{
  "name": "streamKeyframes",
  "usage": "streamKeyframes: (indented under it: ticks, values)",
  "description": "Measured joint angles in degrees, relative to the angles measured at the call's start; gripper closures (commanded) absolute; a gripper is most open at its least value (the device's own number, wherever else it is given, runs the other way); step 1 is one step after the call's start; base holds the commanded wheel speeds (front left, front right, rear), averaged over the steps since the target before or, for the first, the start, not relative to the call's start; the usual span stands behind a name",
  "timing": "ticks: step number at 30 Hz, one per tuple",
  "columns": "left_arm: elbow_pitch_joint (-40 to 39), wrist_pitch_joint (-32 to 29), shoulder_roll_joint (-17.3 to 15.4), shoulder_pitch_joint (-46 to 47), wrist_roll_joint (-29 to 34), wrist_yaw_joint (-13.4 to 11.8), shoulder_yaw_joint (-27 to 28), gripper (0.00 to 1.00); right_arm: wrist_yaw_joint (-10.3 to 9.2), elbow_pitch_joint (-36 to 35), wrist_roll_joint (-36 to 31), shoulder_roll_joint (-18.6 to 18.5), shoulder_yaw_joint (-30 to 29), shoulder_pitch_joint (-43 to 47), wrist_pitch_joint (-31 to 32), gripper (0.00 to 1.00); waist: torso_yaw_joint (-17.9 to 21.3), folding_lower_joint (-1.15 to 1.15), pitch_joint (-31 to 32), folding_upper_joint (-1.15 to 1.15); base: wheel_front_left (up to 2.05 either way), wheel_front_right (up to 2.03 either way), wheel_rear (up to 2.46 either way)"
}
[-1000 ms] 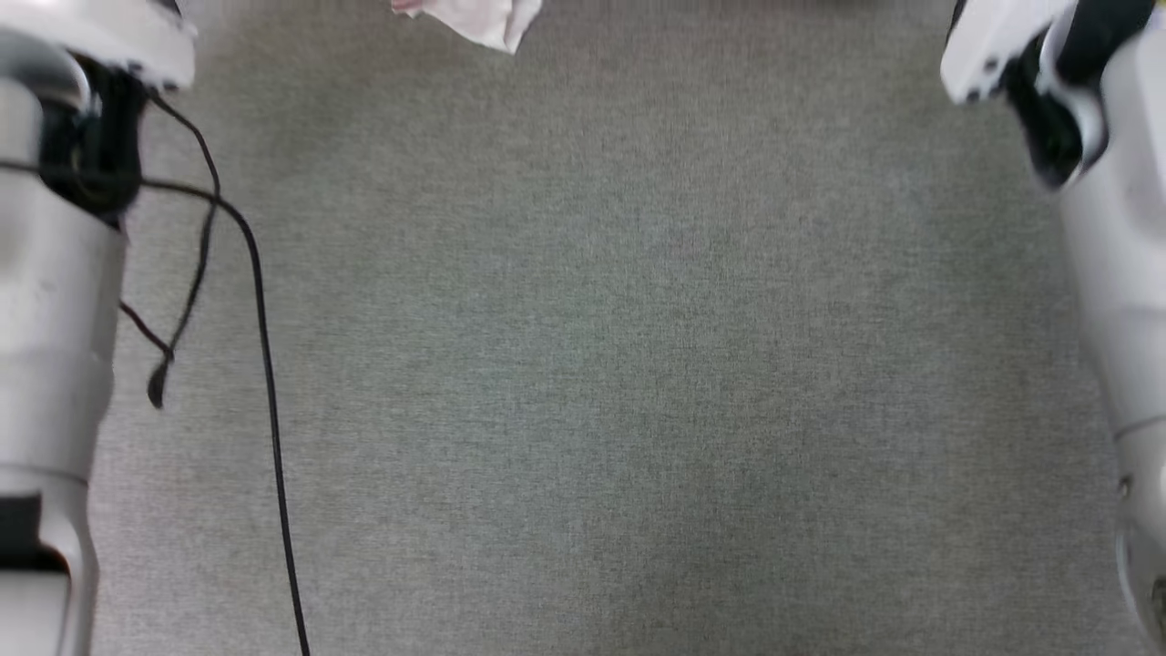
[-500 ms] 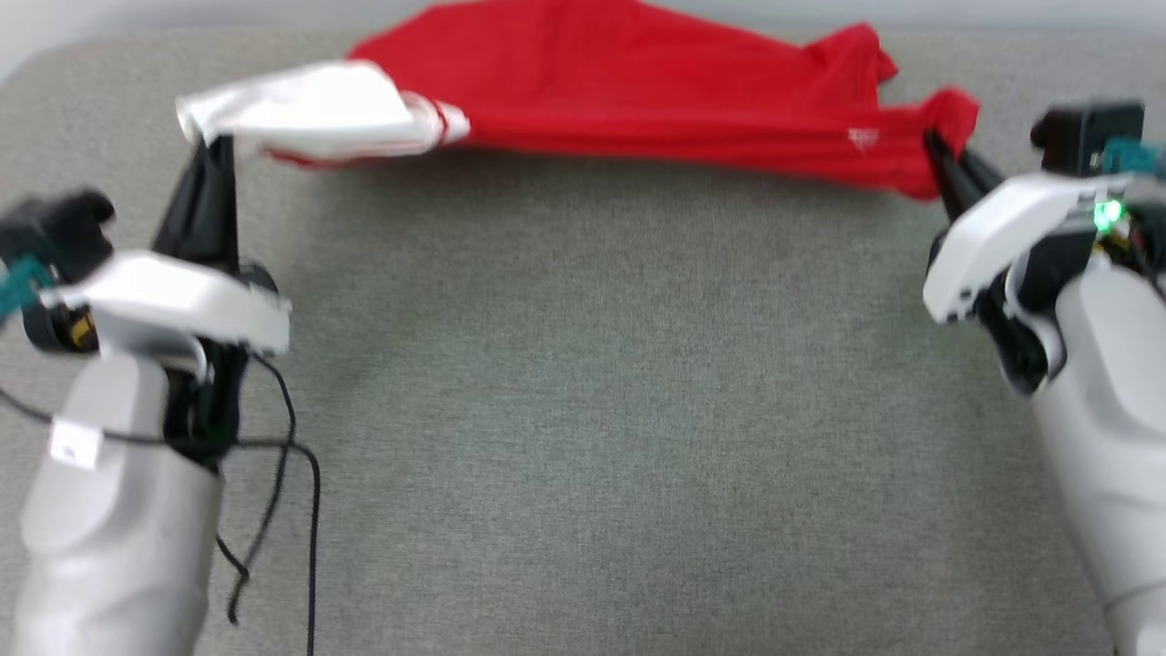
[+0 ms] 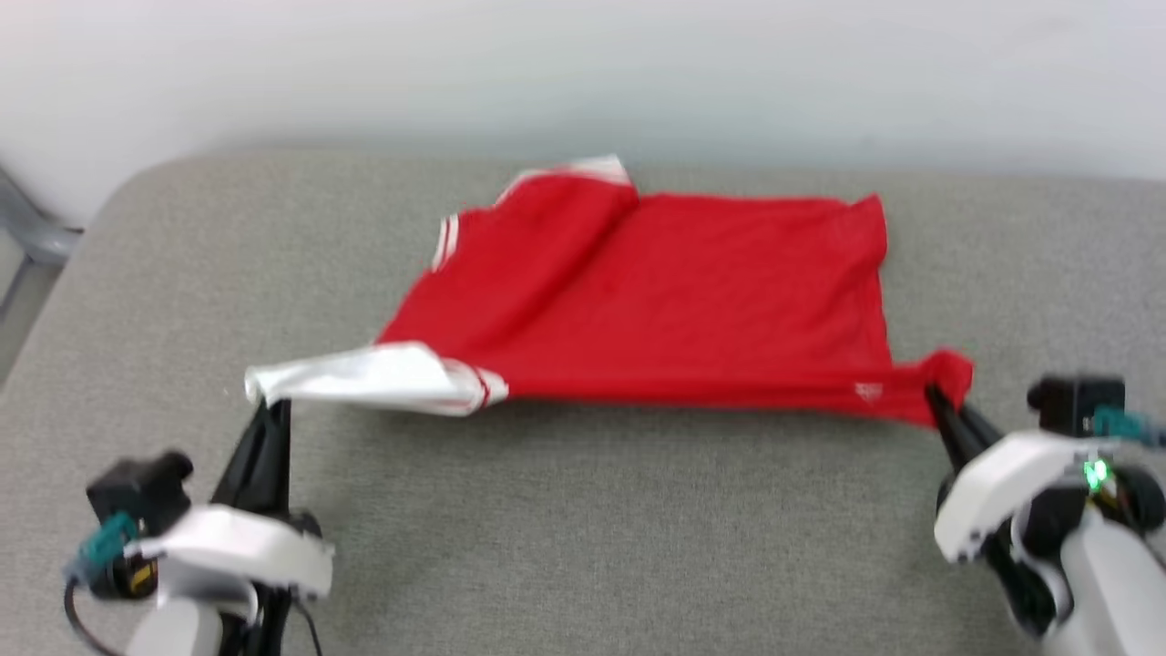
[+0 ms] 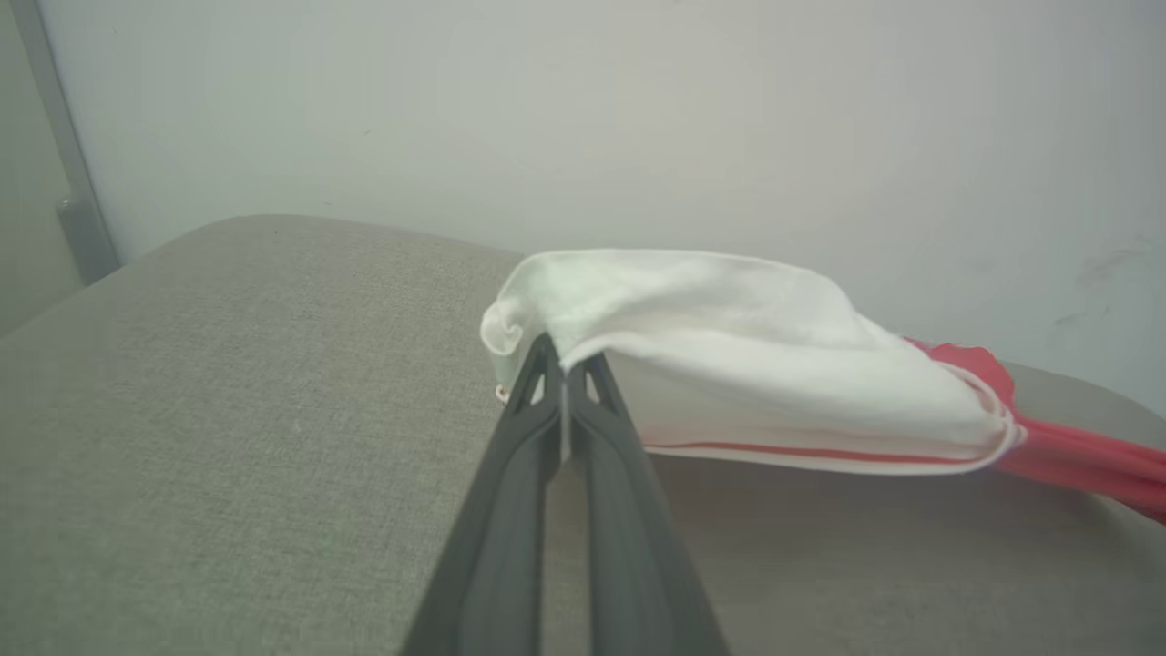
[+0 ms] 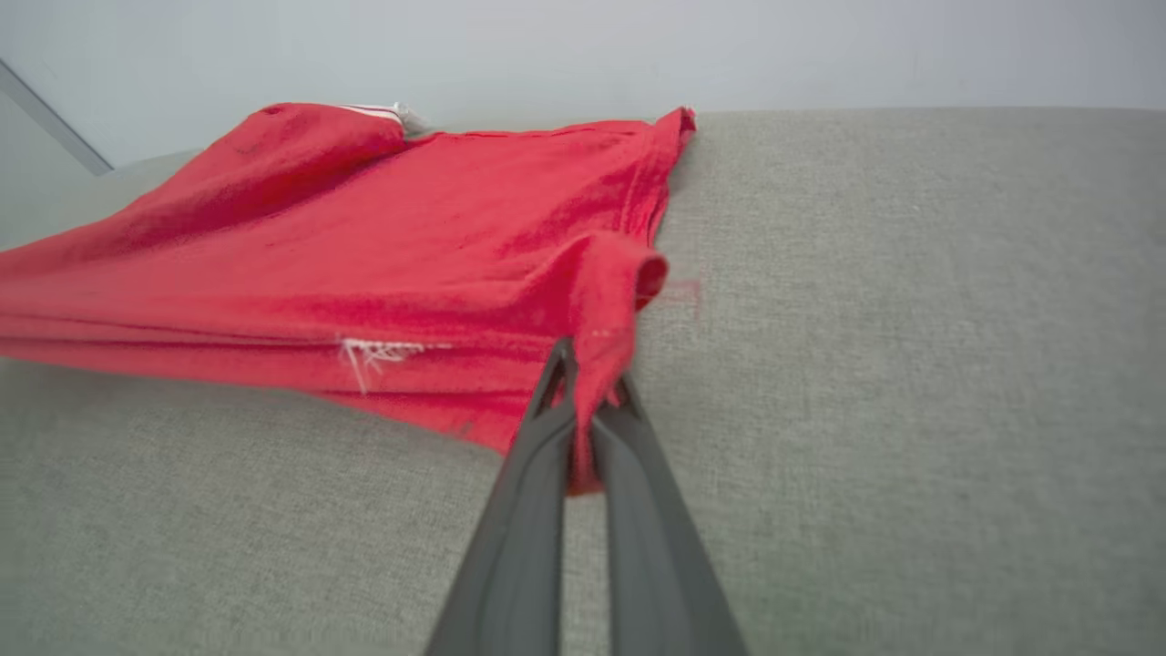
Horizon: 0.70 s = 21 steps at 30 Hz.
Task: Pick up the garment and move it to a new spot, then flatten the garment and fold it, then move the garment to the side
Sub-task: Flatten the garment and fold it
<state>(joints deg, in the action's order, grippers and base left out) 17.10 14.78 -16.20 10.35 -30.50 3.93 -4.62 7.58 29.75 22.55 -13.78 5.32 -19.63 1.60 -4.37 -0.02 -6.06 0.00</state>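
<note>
My head has tilted up over the last second, so the whole garment point(image 3: 656, 292) is now in sight. It lies spread on the table point(image 3: 583, 547) toward 12 o'clock. My left hand point(image 3: 271, 407), at 8 o'clock, stays clamped on the white sleeve point(image 3: 364, 378). My right hand point(image 3: 931, 394), at 4 o'clock, stays clamped on the red hem corner point(image 3: 947, 369). The near edge runs taut between them, so I judge the move done and flattening under way.

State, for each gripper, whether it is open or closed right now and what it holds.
Left gripper: closed, holding the garment by its white sleeve.
Right gripper: closed, holding the garment by a red corner.
</note>
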Motion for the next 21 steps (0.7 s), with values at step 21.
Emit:
streamKeyframes:
  ticks: [21]
  values:
    - [-19.81, -9.17, -0.12, -27.71, -2.47, -8.55, 1.24, 1.0, 0.01, -23.27, -4.39, 7.84, -9.24, 32.84, 10.94, 1.0, -2.92, 0.01, 8.69, 0.0, 0.0, 0.0, 0.0]
